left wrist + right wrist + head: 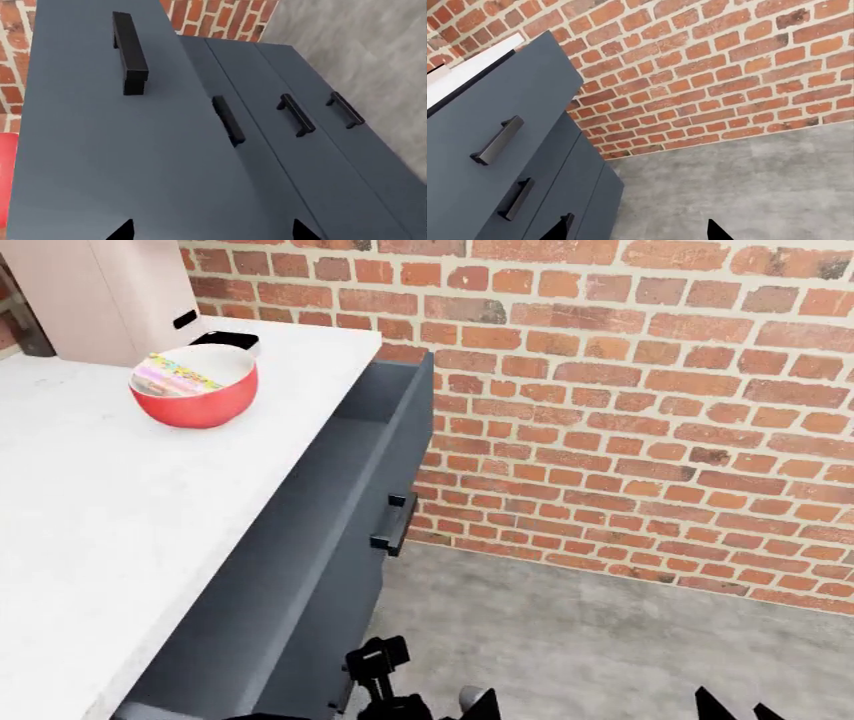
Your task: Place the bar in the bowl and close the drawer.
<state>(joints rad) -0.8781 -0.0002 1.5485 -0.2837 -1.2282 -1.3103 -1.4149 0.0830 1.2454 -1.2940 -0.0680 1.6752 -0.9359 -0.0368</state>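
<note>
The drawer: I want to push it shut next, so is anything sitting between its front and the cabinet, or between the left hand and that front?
Nothing visible. The drawer juts out from the cabinet with no object seen in its path. The left hand faces its front panel with nothing between them. The bar already lies in the bowl.

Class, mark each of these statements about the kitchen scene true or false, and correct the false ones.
1. The bar lies inside the bowl. True.
2. The drawer is fully shut. False: it stands pulled out from the cabinet.
3. The bowl is blue outside. False: it is red.
4. The wall behind is brick. True.
5. The left gripper holds the drawer handle. False: its fingertips are apart from it, open, holding nothing.
</note>
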